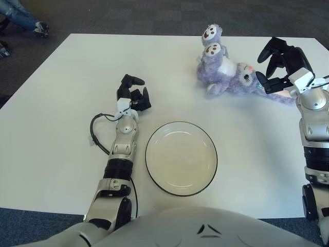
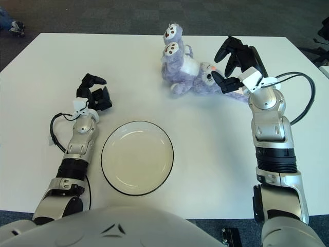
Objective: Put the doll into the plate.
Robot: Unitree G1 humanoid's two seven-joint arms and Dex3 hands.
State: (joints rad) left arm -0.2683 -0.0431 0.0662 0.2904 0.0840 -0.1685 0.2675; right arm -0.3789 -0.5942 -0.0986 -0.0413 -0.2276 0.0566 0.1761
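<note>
A purple plush doll lies on its back at the far right of the white table, feet pointing away from me. A white plate with a dark rim sits empty near the table's front edge. My right hand hovers just right of the doll's head, fingers barely open and curved toward it, holding nothing. My left hand shows left of the plate, fingers loosely curled, holding nothing.
A black cable loop lies beside my left forearm. Dark carpet surrounds the table. A person's legs and shoes show at the far left corner, off the table.
</note>
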